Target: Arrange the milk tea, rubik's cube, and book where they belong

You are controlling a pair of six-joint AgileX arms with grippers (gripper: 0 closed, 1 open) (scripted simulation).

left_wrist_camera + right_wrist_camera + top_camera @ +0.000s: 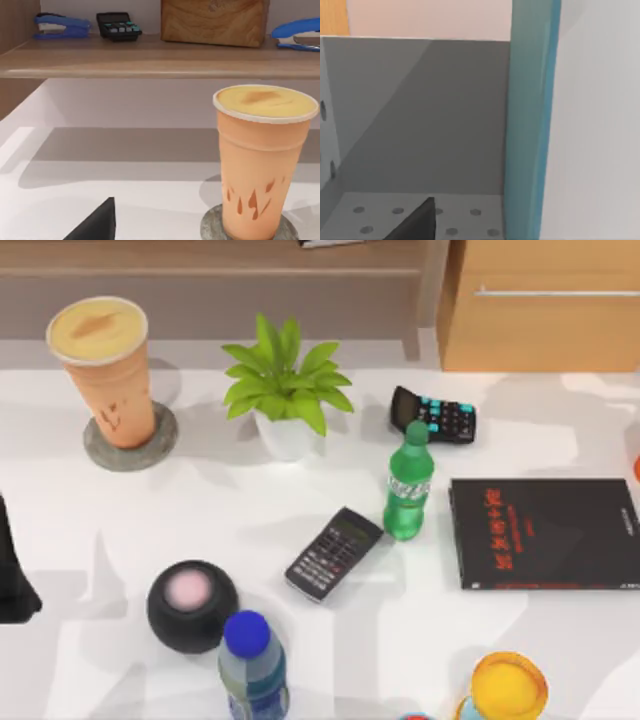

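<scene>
Milk tea (pixel 103 370) on its coaster (pixel 130 440) — dark marks, no readable writing.

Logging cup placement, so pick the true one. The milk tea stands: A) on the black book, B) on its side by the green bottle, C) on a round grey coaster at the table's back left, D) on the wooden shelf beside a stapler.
C: the milk tea stands upright on the round grey coaster at the table's back left; the left wrist view shows the same.

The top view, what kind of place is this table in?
Likely an office or study desk: calculator, black book and potted plant on a white table, with staplers on a wooden shelf behind.
</scene>
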